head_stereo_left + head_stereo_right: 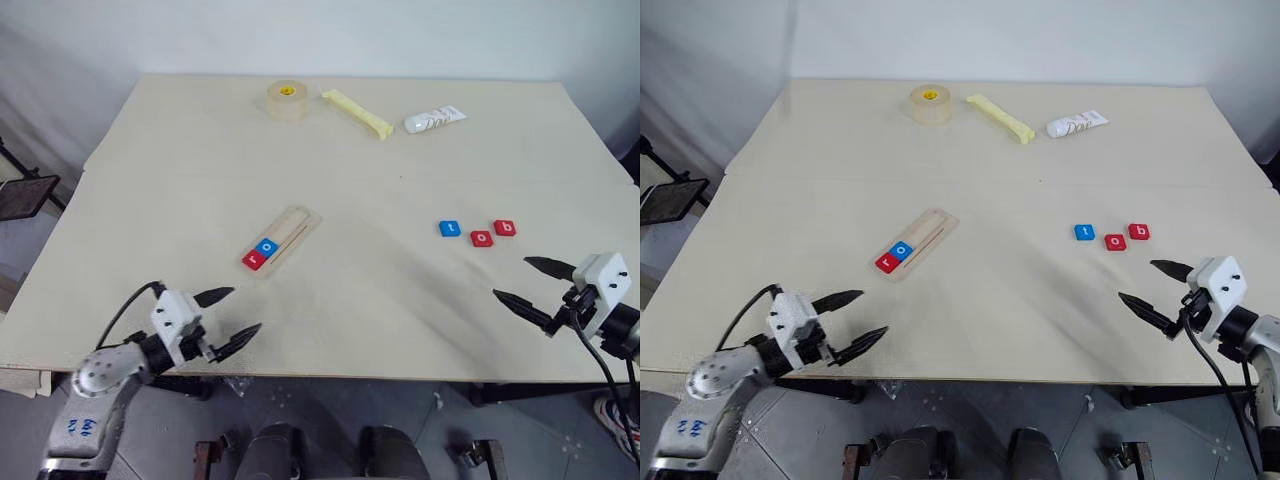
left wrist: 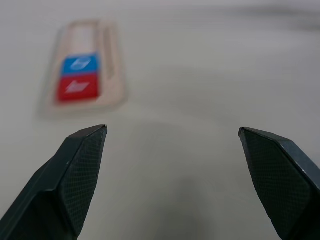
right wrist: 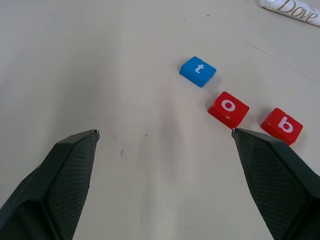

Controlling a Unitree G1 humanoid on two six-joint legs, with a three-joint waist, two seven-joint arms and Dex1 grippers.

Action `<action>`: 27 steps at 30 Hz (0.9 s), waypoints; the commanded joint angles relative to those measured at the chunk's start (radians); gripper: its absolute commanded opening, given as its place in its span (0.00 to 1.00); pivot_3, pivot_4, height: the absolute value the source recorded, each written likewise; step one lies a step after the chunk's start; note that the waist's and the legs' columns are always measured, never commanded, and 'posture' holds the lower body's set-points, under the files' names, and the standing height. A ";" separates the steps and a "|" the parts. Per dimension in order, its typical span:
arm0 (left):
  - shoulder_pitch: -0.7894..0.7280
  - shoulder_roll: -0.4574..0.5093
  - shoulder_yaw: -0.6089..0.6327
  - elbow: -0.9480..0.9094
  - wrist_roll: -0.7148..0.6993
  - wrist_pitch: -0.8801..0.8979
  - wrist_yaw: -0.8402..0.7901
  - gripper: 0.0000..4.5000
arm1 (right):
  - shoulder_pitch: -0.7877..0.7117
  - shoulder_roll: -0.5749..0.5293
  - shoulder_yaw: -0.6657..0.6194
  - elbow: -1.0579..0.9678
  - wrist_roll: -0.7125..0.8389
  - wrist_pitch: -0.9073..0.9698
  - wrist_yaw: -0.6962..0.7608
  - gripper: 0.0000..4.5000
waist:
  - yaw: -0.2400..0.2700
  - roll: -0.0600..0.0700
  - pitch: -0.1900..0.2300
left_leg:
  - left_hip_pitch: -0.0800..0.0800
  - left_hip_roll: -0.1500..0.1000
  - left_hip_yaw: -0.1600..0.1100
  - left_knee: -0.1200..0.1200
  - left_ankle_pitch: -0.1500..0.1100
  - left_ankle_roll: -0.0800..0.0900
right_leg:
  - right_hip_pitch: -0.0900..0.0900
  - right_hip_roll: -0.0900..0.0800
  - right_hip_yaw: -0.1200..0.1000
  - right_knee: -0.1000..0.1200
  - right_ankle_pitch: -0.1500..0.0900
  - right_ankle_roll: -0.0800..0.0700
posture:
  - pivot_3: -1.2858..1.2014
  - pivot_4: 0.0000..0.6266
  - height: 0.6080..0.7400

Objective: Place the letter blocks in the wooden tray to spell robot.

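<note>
The right gripper (image 1: pixel 524 282) hangs spread wide with nothing in it, above the near right part of the table (image 1: pixel 200 180). The three loose letter blocks lie just beyond its fingertips, toward the far edge. The red "b" (image 3: pixel 281 126), which I judge is wanted next, is the block at the right end of this short row. The red "o" (image 3: pixel 228 109) lies beside it and the blue "t" (image 3: pixel 198 71) is on the other side of the "o". The three are near each other but not touching.

The wooden tray (image 1: pixel 299 225) lies well apart to the left of these blocks. Its long axis runs slanted, from near left to far right. In its near end sit a red "r" (image 1: pixel 254 259) and a blue "o" (image 1: pixel 266 246), touching.

The left gripper (image 1: pixel 228 318) is also released and empty, and it is nearer to the tray. For the "b", the right arm is clearly nearer.

On the white tube (image 3: pixel 290 9) beyond the blocks the word "Dove" can be read.
</note>
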 commanded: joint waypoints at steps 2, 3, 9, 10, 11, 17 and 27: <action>0.021 0.035 0.093 -0.036 -0.065 0.045 -0.023 1.00 | -0.035 -0.028 -0.001 0.012 0.016 -0.019 0.041 0.99 | 0.005 0.000 0.000 | 0.000 0.000 0.000 0.000 0.000 0.000 | 0.000 0.000 0.000 0.000 0.000 0.000 | 0.52 0.24 1.00; 0.010 0.041 0.107 -0.026 -0.061 0.044 -0.017 1.00 | -0.051 -0.027 0.005 0.017 0.013 -0.018 0.044 0.99 | 0.005 0.000 0.000 | 0.000 0.000 -0.001 0.000 0.000 0.000 | 0.000 0.000 0.000 0.000 0.000 0.000 | 0.52 0.24 1.00; -0.200 0.123 0.075 -0.054 -0.076 0.302 0.063 1.00 | -0.165 -0.020 0.066 0.066 -0.004 -0.025 0.066 0.99 | 0.005 -0.001 0.000 | 0.000 0.000 -0.002 0.000 0.001 -0.001 | 0.000 0.000 -0.001 0.001 0.000 0.000 | 0.52 0.24 1.00; -0.227 0.128 0.063 -0.065 -0.077 0.338 0.071 1.00 | -0.174 -0.020 0.071 0.073 -0.005 -0.027 0.069 0.99 | 0.004 -0.001 0.000 | 0.000 0.000 -0.002 0.000 0.001 -0.001 | 0.000 0.000 -0.001 0.001 0.000 0.000 | 0.52 0.24 1.00; -0.252 0.133 0.048 -0.076 -0.077 0.375 0.079 1.00 | -0.184 -0.020 0.077 0.080 -0.007 -0.028 0.073 0.99 | 0.002 -0.001 0.000 | 0.000 -0.001 -0.002 0.000 0.001 -0.001 | 0.000 0.000 -0.001 0.001 0.000 0.000 | 0.52 0.24 1.00; -0.462 0.153 -0.105 -0.104 -0.052 0.632 0.144 1.00 | -0.233 -0.019 0.113 0.115 -0.013 -0.040 0.100 0.99 | 0.002 -0.001 0.001 | -0.001 -0.001 -0.004 -0.001 0.001 -0.001 | -0.001 0.001 -0.003 0.001 0.000 0.000 | 0.52 0.24 1.00; -0.766 0.121 -0.360 -0.008 0.056 0.937 0.236 1.00 | -0.238 -0.006 0.137 0.111 -0.012 -0.042 0.113 0.99 | 0.006 -0.002 0.001 | -0.003 -0.001 -0.007 0.000 0.001 -0.002 | -0.001 0.002 -0.002 0.002 0.000 0.000 | 0.52 0.24 1.00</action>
